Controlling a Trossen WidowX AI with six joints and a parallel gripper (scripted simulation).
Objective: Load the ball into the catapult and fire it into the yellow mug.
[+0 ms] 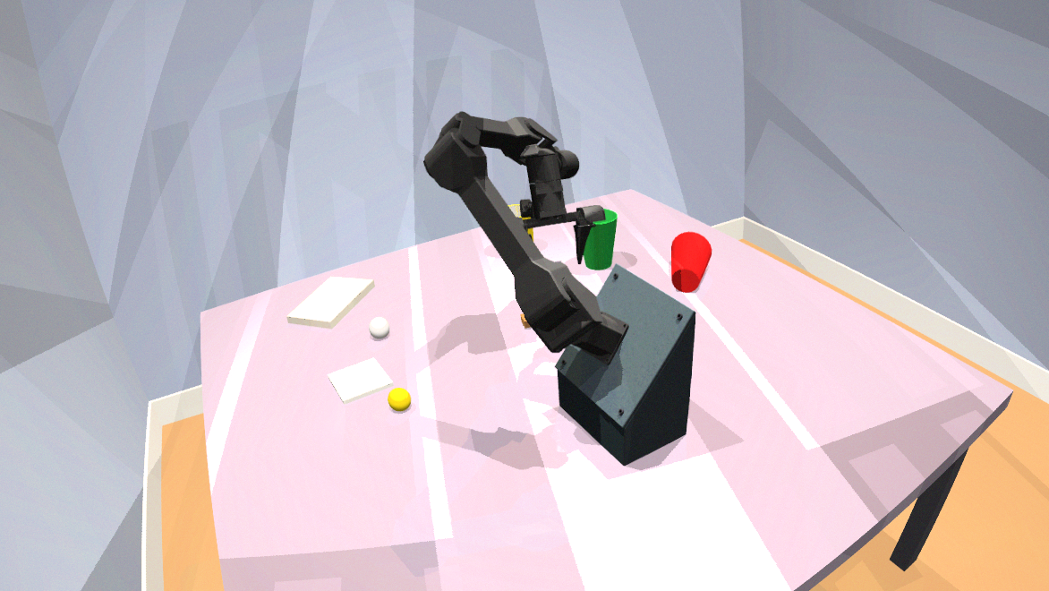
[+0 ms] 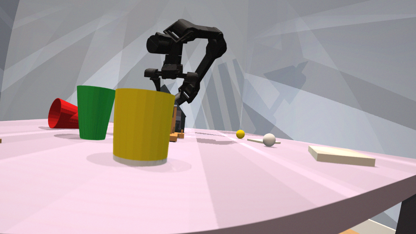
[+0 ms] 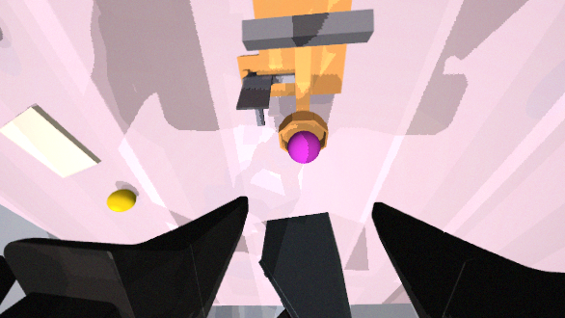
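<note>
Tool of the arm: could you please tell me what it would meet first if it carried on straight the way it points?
Probably the magenta ball at the orange cup, passing between the tool's spread fingers, though depth is unclear.
</note>
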